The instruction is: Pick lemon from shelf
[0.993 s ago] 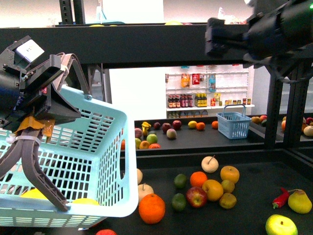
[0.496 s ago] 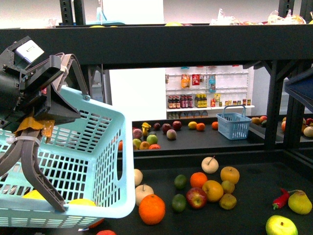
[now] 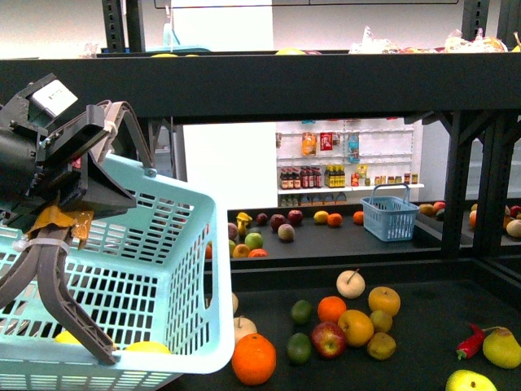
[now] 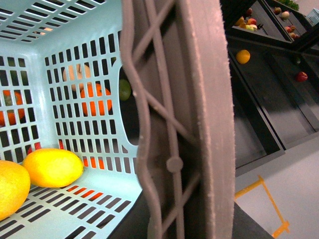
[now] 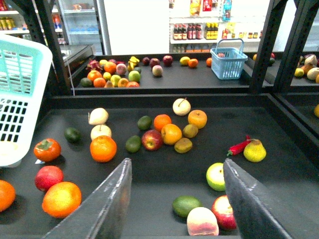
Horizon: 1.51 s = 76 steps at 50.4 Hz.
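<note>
My left gripper (image 3: 50,318) is shut on the wall of a light-blue basket (image 3: 155,269), held up at the left over the shelf (image 3: 431,326), a black tiered stand with fruit on its trays. In the left wrist view the lemon (image 4: 52,167), a bright yellow oval, lies on the basket floor (image 4: 99,199) beside a yellow-orange fruit (image 4: 10,189). It shows faintly through the basket's slots in the front view (image 3: 146,347). My right gripper (image 5: 177,162) is open and empty over the shelf tray (image 5: 149,174), and it is out of the front view.
A big orange (image 3: 253,358), a red apple (image 3: 329,340), limes, pears and a red chili (image 3: 470,342) lie on the tray. A black beam (image 3: 326,81) runs overhead and black uprights (image 3: 456,187) stand at the right. A small blue basket (image 3: 388,216) sits on the far stand.
My right arm, at the upper right a second ago, has left the front view. The basket and left gripper have barely moved relative to the stand.
</note>
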Each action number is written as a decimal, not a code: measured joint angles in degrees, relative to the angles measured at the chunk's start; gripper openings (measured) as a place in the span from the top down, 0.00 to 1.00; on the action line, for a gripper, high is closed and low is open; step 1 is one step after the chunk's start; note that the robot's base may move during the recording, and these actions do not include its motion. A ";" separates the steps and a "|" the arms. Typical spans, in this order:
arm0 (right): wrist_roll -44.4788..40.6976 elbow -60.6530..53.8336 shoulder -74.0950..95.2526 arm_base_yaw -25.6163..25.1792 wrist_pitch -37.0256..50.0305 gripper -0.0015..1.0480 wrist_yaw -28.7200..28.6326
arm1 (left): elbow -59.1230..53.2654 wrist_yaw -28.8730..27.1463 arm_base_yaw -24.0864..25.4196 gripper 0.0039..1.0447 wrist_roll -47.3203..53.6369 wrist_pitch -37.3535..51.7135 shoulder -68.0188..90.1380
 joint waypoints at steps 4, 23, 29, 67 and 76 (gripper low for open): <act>-0.44 -1.66 -2.05 -1.16 -0.15 0.61 -1.18 | 0.00 -0.02 0.02 0.87 -0.02 0.00 0.00; -0.85 -6.82 -9.92 -8.37 -3.06 0.98 -8.24 | 0.00 -0.13 0.02 0.87 0.00 0.00 0.00; -0.85 -7.87 -12.41 -8.55 -4.52 0.98 -8.22 | 0.00 0.00 0.00 0.87 0.00 0.00 0.00; -0.90 -10.93 -24.79 -8.55 -12.72 0.98 -8.24 | 0.00 -0.02 0.00 0.87 0.00 0.00 0.00; -0.94 -10.93 -33.97 -8.55 -22.25 0.98 -8.28 | 0.00 -0.26 0.02 0.87 0.02 0.00 0.00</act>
